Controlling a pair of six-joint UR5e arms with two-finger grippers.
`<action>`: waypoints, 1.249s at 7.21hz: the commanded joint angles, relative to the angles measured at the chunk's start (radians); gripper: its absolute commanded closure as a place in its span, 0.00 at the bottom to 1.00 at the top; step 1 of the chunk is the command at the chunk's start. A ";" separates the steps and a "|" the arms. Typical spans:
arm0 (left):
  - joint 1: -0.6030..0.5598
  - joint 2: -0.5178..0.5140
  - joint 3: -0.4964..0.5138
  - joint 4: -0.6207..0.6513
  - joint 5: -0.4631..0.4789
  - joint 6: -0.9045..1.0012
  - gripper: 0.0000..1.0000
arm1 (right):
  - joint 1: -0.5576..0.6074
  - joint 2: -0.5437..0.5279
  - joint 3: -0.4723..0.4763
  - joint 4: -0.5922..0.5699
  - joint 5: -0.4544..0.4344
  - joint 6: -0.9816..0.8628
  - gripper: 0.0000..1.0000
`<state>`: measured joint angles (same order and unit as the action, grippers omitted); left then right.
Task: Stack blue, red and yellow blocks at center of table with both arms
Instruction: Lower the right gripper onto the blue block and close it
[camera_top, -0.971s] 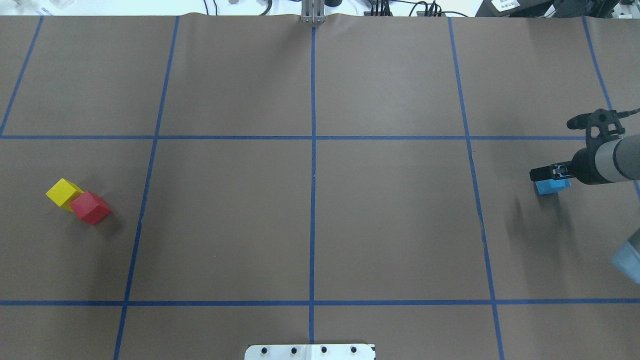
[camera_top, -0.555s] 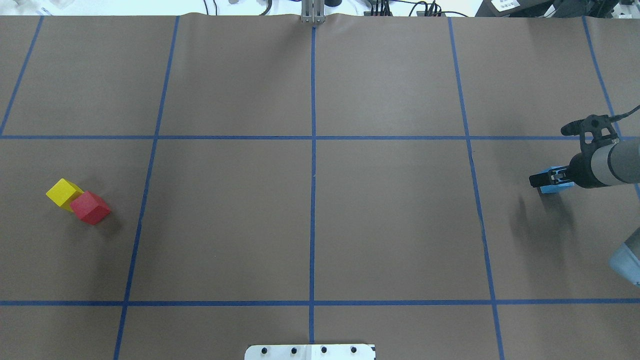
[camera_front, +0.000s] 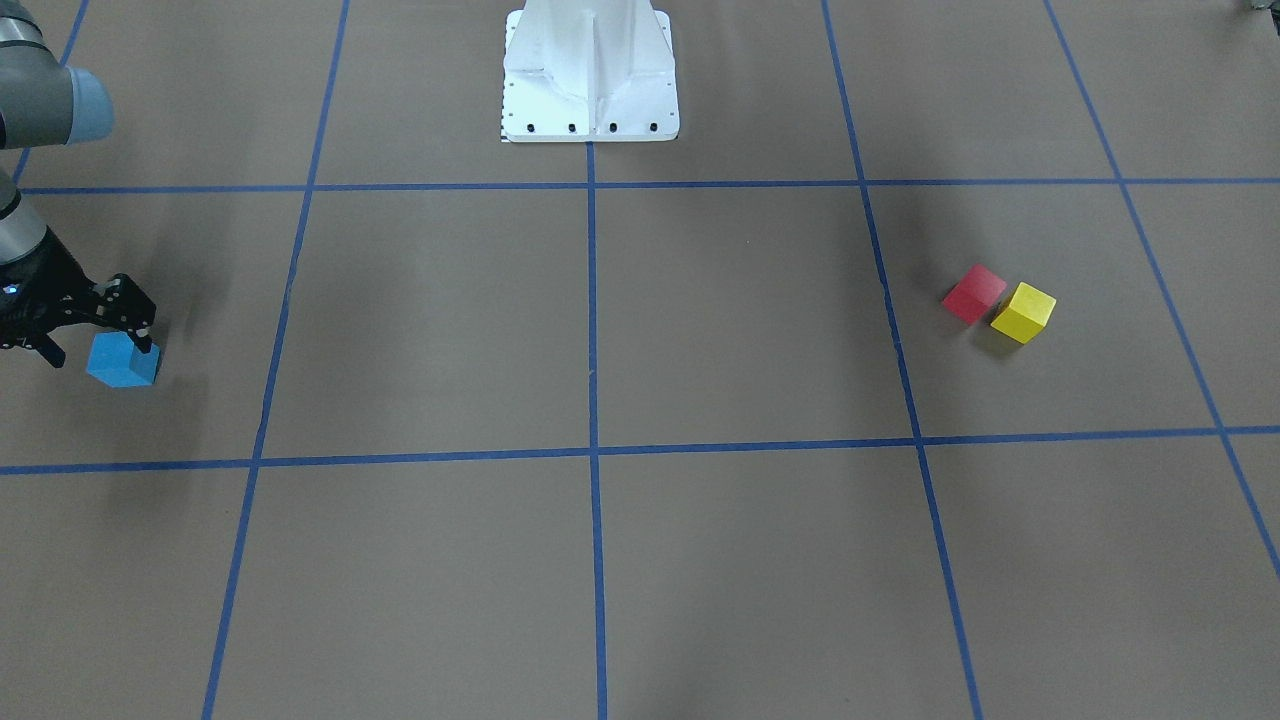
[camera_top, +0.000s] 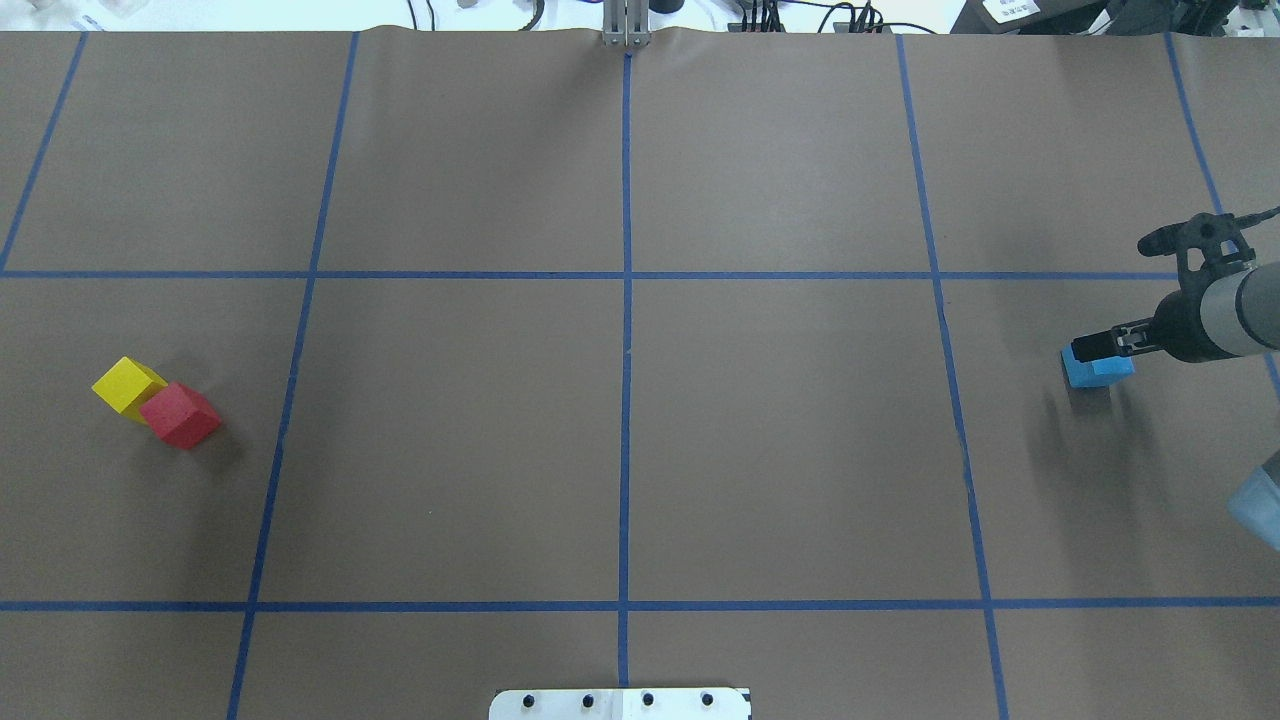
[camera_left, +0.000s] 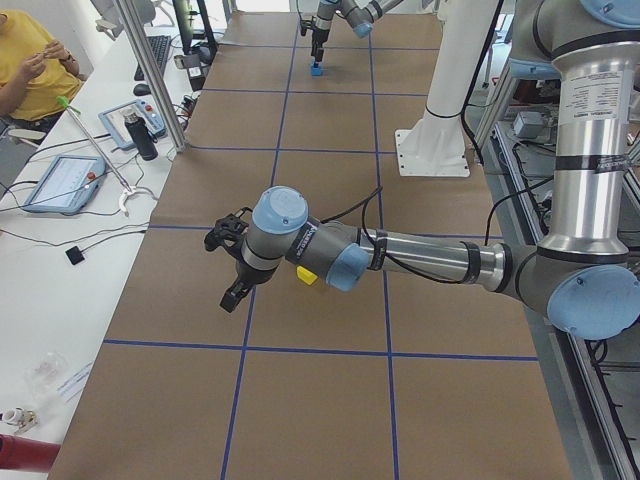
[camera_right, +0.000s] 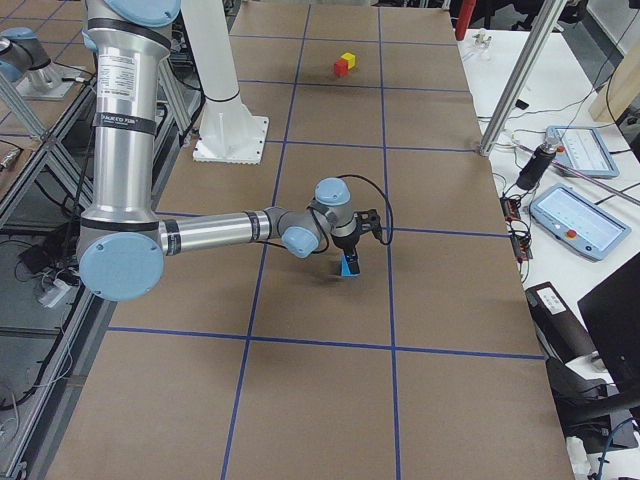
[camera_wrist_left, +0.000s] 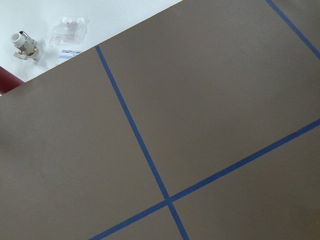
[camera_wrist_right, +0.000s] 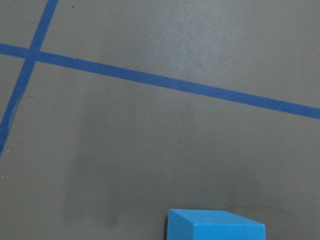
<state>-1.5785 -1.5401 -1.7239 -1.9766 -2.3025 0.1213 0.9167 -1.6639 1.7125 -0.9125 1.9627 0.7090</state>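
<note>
The blue block (camera_top: 1097, 370) lies at the table's far right and shows also in the front view (camera_front: 122, 362) and the right wrist view (camera_wrist_right: 216, 226). My right gripper (camera_top: 1092, 347) is low over it. In the front view (camera_front: 98, 340) its jaws stand apart on either side of the block, open. The red block (camera_top: 180, 415) and the yellow block (camera_top: 127, 384) touch each other at the far left and show also in the front view (camera_front: 974, 293) (camera_front: 1024, 312). My left gripper (camera_left: 233, 293) shows only in the exterior left view. I cannot tell whether it is open.
The white robot base (camera_front: 590, 80) stands at the table's near-middle edge. Blue tape lines (camera_top: 626, 350) cross at the table's center. A side bench with tablets (camera_right: 570, 215) and a seated person (camera_left: 30, 60) lies beyond the far edge.
My right gripper has come down lower over the blue block and shifted slightly. The red and yellow blocks have not moved.
</note>
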 joint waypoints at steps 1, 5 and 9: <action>0.000 0.000 0.001 -0.001 0.000 0.000 0.00 | 0.008 0.003 -0.013 -0.008 0.001 -0.023 0.00; 0.002 -0.003 0.001 -0.002 0.002 -0.002 0.00 | -0.005 0.032 -0.083 0.006 -0.001 0.007 0.05; 0.000 -0.003 0.003 -0.002 0.002 -0.002 0.00 | -0.081 0.047 -0.057 0.093 -0.011 0.113 1.00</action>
<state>-1.5779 -1.5432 -1.7220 -1.9788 -2.3010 0.1196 0.8492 -1.6284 1.6454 -0.8313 1.9541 0.8210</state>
